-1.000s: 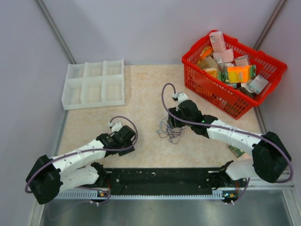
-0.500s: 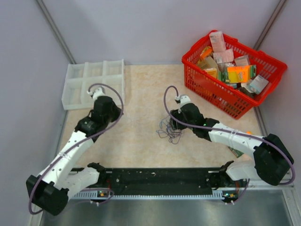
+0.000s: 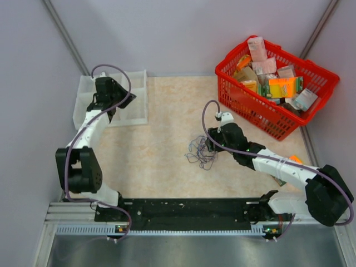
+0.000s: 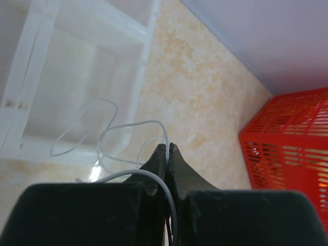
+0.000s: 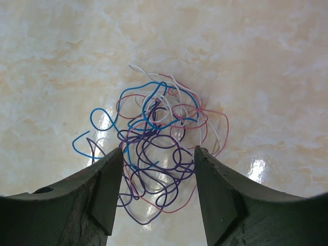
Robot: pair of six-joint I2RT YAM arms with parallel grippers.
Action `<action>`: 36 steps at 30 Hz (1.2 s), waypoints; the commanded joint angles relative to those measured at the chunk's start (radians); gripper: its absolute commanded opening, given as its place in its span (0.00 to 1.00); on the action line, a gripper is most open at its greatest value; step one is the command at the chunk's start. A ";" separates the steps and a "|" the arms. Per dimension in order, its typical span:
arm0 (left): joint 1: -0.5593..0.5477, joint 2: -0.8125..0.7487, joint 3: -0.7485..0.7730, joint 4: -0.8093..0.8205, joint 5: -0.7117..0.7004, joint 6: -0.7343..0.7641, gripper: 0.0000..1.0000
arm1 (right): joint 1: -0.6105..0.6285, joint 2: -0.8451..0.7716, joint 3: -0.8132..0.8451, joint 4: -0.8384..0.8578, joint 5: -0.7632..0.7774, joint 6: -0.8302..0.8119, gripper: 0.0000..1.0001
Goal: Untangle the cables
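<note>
A small knot of thin cables [image 3: 201, 152] lies mid-table; in the right wrist view it shows as blue, purple, pink and white loops [image 5: 159, 143]. My right gripper [image 5: 159, 159] is open above the knot, with a finger on either side of it; it also shows in the top view [image 3: 213, 146]. My left gripper [image 4: 167, 147] is shut on a thin white cable [image 4: 128, 125] that hangs in loops over a compartment of the white tray [image 4: 31, 92]. In the top view the left gripper [image 3: 111, 109] is at that tray [image 3: 92, 118].
A red basket [image 3: 233, 97] full of packets stands at the back right, close behind the right arm; its corner shows in the left wrist view [image 4: 287, 143]. Grey walls close in the table on the left, back and right.
My left arm has swung from the near left of the table out to the white tray at the back left. The right gripper has stayed over the knot, shifting slightly right.
</note>
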 commanded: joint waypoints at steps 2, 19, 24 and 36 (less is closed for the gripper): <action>0.109 0.187 0.020 0.374 0.302 -0.259 0.00 | -0.015 -0.033 -0.014 0.064 -0.008 0.019 0.57; 0.090 0.445 0.262 0.013 -0.118 0.041 0.00 | -0.018 -0.018 -0.031 0.098 -0.043 0.031 0.57; 0.031 0.483 0.276 0.022 -0.106 0.019 0.00 | -0.018 -0.007 -0.042 0.115 -0.040 0.030 0.57; -0.055 0.599 0.500 -0.210 -0.304 0.047 0.27 | -0.020 0.022 -0.045 0.132 -0.050 0.027 0.57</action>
